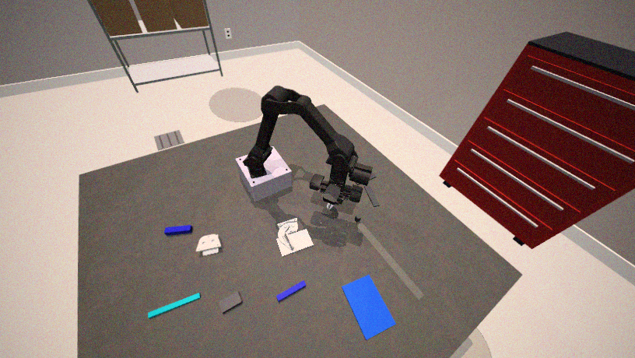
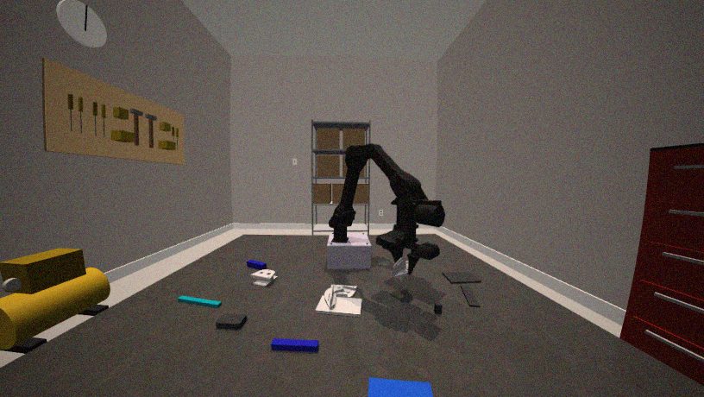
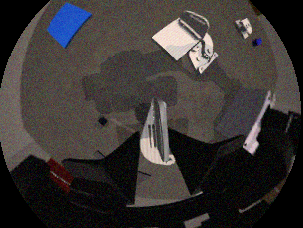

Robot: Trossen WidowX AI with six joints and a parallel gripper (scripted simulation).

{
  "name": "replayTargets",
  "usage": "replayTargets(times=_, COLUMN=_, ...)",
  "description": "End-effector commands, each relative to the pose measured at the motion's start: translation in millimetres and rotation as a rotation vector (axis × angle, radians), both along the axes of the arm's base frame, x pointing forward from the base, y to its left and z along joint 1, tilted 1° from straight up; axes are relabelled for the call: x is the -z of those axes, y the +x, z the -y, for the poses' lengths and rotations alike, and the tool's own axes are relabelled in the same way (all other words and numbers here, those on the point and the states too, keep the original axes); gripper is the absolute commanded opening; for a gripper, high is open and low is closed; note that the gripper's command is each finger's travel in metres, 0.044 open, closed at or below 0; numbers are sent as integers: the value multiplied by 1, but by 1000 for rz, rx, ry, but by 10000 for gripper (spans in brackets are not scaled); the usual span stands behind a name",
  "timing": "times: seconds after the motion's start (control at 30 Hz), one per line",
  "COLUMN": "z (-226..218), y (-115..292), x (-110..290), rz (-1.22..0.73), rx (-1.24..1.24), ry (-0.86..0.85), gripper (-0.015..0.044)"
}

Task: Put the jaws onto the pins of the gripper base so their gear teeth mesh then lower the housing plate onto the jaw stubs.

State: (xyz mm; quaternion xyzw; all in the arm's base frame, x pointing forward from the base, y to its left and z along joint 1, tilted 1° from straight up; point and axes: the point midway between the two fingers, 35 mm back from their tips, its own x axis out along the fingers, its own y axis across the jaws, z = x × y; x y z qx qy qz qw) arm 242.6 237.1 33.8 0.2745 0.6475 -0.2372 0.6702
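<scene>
We had the gripper point(image 1: 330, 204) point(image 2: 403, 263) point(image 3: 151, 133) closed partway, its jaws stopped on either side of a pale piece, which we took for the second loose jaw point(image 1: 329, 207) point(image 2: 401, 267) point(image 3: 161, 126). It stood on edge between them, up off the table point(image 1: 128, 266) point(image 2: 147, 364) point(image 3: 54, 94). The gripper base point(image 1: 303, 240) point(image 2: 345, 308) point(image 3: 173, 42) lay below the jaws, ahead and to their right, with what looked like the first jaw point(image 1: 285, 237) point(image 2: 332, 297) point(image 3: 199, 21) over it; whether that one was seated on its pin, we could not tell. Farther off on the same side was the likely housing plate point(image 1: 209, 241) point(image 2: 264, 274) point(image 3: 244, 27).

Our step was to carry the piece over and turn it flat. Doing it well called for a steady pinch, a stop above the free pin, and the hole lined up before any lowering. We judged it best to come down slowly, rocking slightly so the teeth slipped into each other's gaps rather than riding up. Tilt could have jammed the hole or nudged the first jaw.

The held part was thin, white and matte, rounded at one end and tapered at the other, with narrow slots. The base showed a square, finely ribbed face beside a curved, holed portion.
</scene>
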Motion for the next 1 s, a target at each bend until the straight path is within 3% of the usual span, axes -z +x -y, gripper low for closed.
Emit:
replayTargets(times=0.0, z=11, y=7, x=-1, rz=-1, rx=-34, ry=-2, gripper=134)
replayTargets(times=0.97, z=100, y=45, x=1, rz=12, rx=-326, ry=-27, gripper=134)
